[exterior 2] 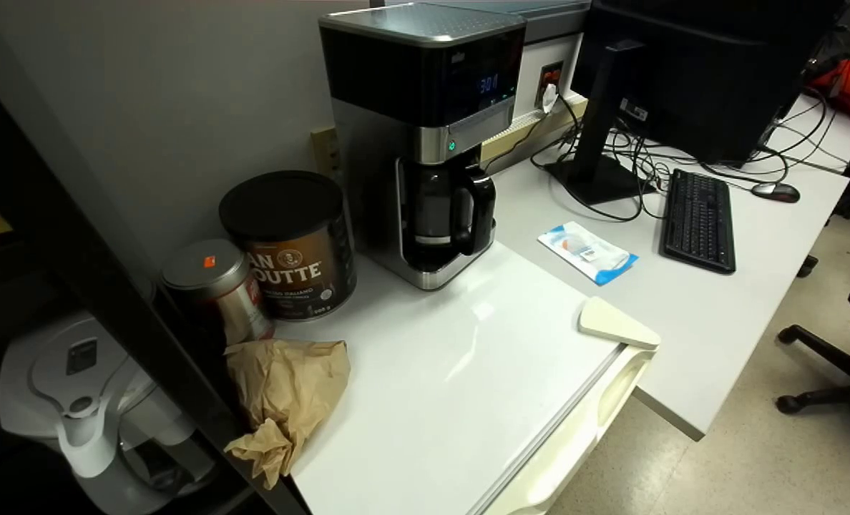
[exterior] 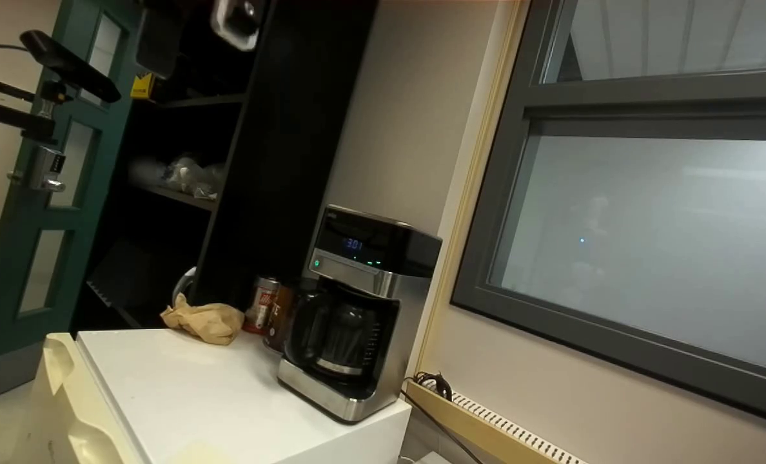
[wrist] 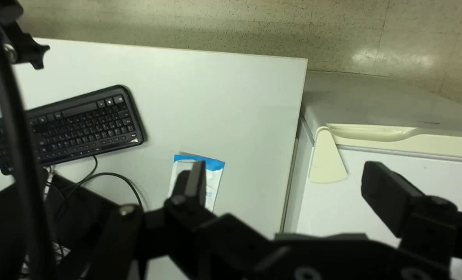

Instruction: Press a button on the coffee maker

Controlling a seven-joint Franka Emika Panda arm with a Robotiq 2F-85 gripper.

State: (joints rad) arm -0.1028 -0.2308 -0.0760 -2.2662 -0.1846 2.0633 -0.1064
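Coffee maker (exterior 2: 428, 146): upright on the white cabinet (exterior 2: 411, 400), by the wall, brown tin (exterior 2: 292, 275) just beside it. Power is on; the clock (exterior 2: 488, 84) reads 3:01, and a green-lit button (exterior 2: 452, 146) glows at one end of the silver strip in both exterior views. Glass pot (exterior 2: 432, 204) seated under the top part.

Gripper (wrist: 284, 175): spread wide, nothing held. In the wrist view one finger (wrist: 196, 181) shows against the desk (wrist: 254, 116), the opposite one against the cabinet; the coffee maker does not appear there. From where I stand, nothing of the robot touches the machine.

Progress, as judged: machine powered, pot in place. Whether a press has registered, I cannot tell (the green glow might mean brewing, or merely ready). If none has, the whole press is left: travel to the panel, line up on a button, probably bring the fingers together into one blunt tip, push, back off. Which button is wanted, the task does not say.
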